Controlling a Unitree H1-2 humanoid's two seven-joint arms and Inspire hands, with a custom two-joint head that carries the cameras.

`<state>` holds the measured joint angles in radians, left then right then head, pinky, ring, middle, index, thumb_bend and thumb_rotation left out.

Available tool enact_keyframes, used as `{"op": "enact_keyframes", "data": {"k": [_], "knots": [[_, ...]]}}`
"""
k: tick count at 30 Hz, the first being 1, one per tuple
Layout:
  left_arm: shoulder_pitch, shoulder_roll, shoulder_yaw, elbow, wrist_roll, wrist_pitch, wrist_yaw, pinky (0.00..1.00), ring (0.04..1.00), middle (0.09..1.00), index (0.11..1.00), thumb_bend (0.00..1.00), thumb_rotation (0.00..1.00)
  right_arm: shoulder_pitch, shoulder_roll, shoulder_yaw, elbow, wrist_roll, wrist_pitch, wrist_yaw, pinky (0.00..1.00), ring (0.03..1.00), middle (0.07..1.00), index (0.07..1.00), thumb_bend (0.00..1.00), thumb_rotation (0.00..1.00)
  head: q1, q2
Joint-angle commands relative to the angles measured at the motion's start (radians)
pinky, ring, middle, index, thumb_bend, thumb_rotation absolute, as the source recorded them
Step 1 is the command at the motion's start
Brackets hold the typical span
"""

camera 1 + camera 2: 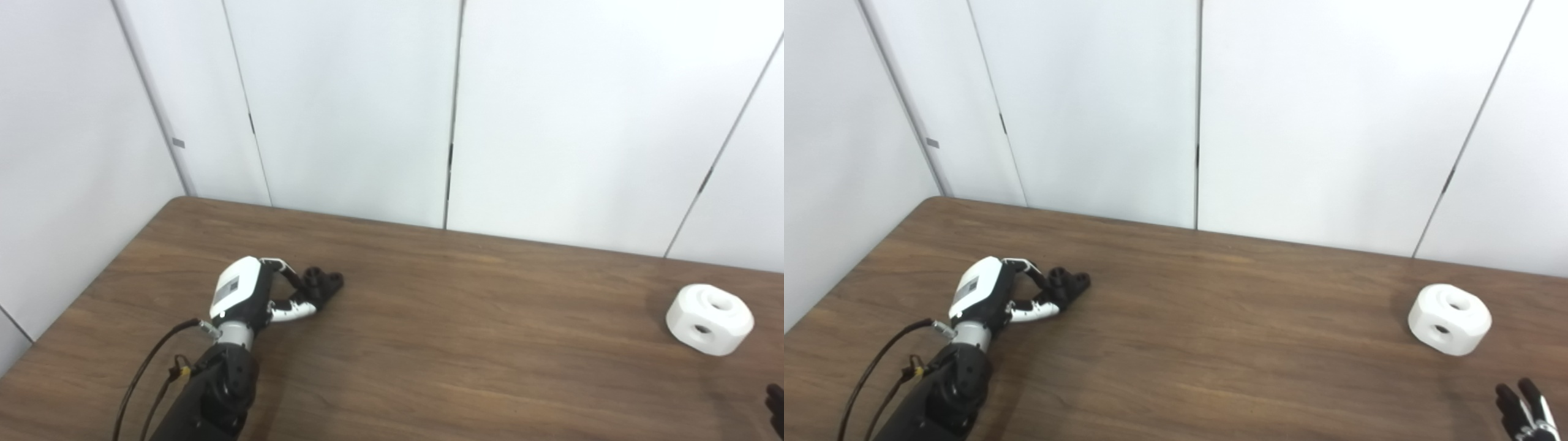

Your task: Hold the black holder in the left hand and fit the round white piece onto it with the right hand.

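Rigid black holder (323, 283) pinched by left hand (257, 294) near desk's (1213, 343) left edge — white piece (1450, 318) judged stiff, graspable around its sides; right hand (1525, 410) spread, empty.

The left arm came in from the seven o'clock edge and reached toward one o'clock, its white-backed left hand (260, 294) low over the bench with fingers (293, 311) curled around the black holder (323, 283). The right hand (1525, 411) showed only at the five o'clock corner, its dark fingertips spread apart and holding nothing.
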<state>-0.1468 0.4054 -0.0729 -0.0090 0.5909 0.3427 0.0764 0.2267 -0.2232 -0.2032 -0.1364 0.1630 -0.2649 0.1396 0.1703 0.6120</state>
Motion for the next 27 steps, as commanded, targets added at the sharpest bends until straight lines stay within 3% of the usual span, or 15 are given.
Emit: {"op": "enact_keyframes", "data": {"k": [1,3,10,14,21,27], "knots": [[0.02,0.019,-0.008,-0.068,-0.014,-0.026,-0.037,0.83,0.862,0.802,0.489,0.52,0.04,0.021,0.038,0.016,0.01,0.001,-0.001,-0.018,1.0,0.957,0.938,0.985,0.66,0.95,-0.008,0.003],[0.053,0.015,-0.016,-0.126,-0.017,-0.023,-0.068,0.78,0.862,0.807,0.489,0.52,0.04,0.022,0.043,0.017,0.001,-0.004,0.007,-0.022,1.0,0.958,0.935,0.989,0.64,0.94,-0.019,0.006],[0.143,-0.005,-0.075,-0.278,0.022,-0.025,-0.142,0.79,0.869,0.803,0.488,0.52,0.04,0.027,0.068,0.027,-0.032,-0.033,0.033,-0.041,1.0,0.927,0.922,0.978,0.57,0.94,-0.089,0.028],[0.182,-0.022,-0.128,-0.34,0.057,-0.044,-0.164,0.77,0.859,0.791,0.488,0.52,0.04,0.03,0.084,0.034,-0.051,-0.081,0.05,-0.056,1.0,0.914,0.909,0.968,0.58,0.94,-0.121,0.044],[0.226,-0.063,-0.227,-0.386,0.13,-0.096,-0.186,0.8,0.862,0.789,0.488,0.52,0.05,0.025,0.101,0.054,-0.071,-0.112,0.073,-0.073,1.0,0.903,0.905,0.968,0.57,0.94,-0.164,0.066],[0.263,-0.112,-0.282,-0.367,0.182,-0.154,-0.173,0.84,0.857,0.787,0.488,0.52,0.05,0.027,0.102,0.066,-0.089,-0.117,0.098,-0.082,1.0,0.919,0.899,0.962,0.58,0.95,-0.182,0.078]]}}
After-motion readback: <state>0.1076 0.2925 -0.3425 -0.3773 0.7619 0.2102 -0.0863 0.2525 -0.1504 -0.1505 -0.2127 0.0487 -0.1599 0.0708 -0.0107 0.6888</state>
